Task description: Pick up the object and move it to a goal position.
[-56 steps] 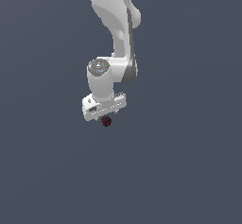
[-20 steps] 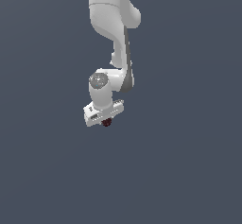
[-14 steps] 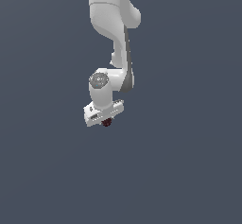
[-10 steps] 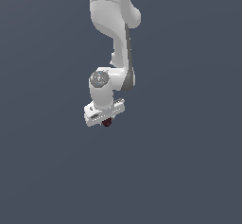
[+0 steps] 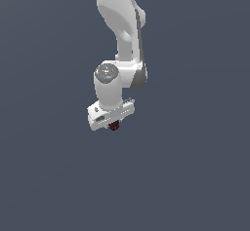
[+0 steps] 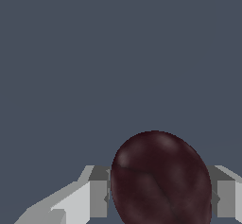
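Pincer (image 5: 113, 124) clamped on the ball (image 5: 114, 125): in the wrist view the ball (image 6: 160, 178) sits between the two fingers (image 6: 98, 192), touching both, directly beneath the palm. No table or goal marker visible; ball hangs in plain grey space. Arm (image 5: 119, 25) reaches down from above, wrist tilted, pincer pointing downward.

Flat, even render light, no shadows; edges perhaps slightly soft.

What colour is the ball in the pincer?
Dark maroon ball, faintly mottled; clearest in the wrist view.
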You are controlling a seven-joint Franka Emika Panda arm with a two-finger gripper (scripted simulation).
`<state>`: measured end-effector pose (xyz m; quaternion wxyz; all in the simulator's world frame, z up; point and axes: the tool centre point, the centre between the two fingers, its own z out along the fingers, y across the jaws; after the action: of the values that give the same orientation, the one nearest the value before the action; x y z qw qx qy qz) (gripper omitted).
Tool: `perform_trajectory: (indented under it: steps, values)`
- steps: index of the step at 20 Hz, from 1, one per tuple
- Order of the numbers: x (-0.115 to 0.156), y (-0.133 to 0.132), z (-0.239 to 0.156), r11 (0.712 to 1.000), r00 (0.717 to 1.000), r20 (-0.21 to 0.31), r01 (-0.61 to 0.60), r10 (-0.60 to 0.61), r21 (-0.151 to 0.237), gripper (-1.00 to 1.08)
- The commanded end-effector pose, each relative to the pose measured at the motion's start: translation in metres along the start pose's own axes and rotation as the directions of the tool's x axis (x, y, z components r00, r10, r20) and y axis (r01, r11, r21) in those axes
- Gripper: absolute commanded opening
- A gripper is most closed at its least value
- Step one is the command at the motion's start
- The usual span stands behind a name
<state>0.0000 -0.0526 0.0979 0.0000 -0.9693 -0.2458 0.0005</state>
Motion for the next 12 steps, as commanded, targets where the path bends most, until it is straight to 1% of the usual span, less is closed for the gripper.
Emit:
perform_trajectory:
  steps: [1, 12]
  values:
    - [0.014, -0.002, -0.021, 1.0, 1.0, -0.001, 0.0, 0.0, -0.001, -1.0]
    - [0.076, -0.01, -0.114, 1.0, 1.0, -0.001, 0.0, 0.0, -0.001, -1.0]
